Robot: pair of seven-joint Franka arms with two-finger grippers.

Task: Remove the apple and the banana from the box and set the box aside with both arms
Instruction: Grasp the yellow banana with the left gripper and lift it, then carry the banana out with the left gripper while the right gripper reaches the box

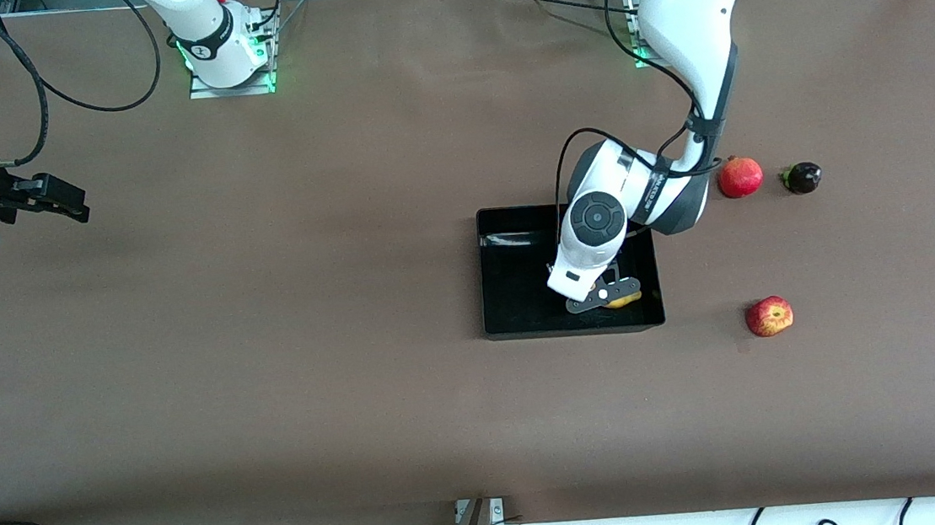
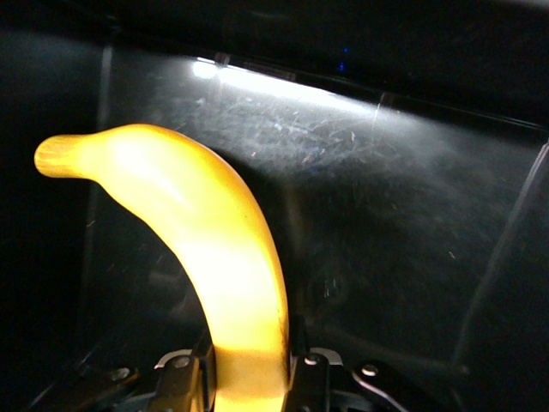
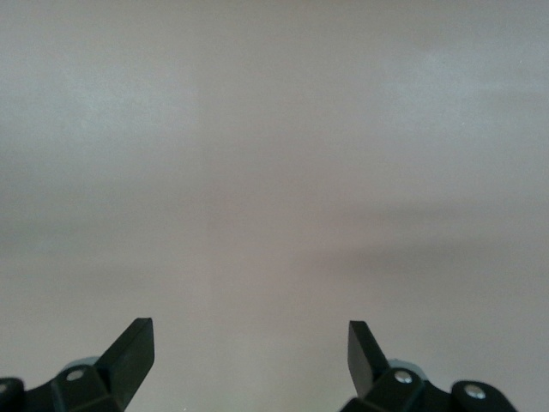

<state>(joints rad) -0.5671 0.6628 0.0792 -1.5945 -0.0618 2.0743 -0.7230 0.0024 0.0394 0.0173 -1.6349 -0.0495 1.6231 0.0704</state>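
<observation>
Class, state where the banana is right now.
The banana is gripped by the left end effector inside the black tray, at the tray's corner nearest the apple.

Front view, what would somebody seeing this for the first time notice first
The left gripper is down in the black tray at mid-table, shut on a yellow banana. An apple lies on the table beside the tray, toward the left arm's end, with a pomegranate farther from the camera. The right gripper waits open over bare table at its own end.
</observation>
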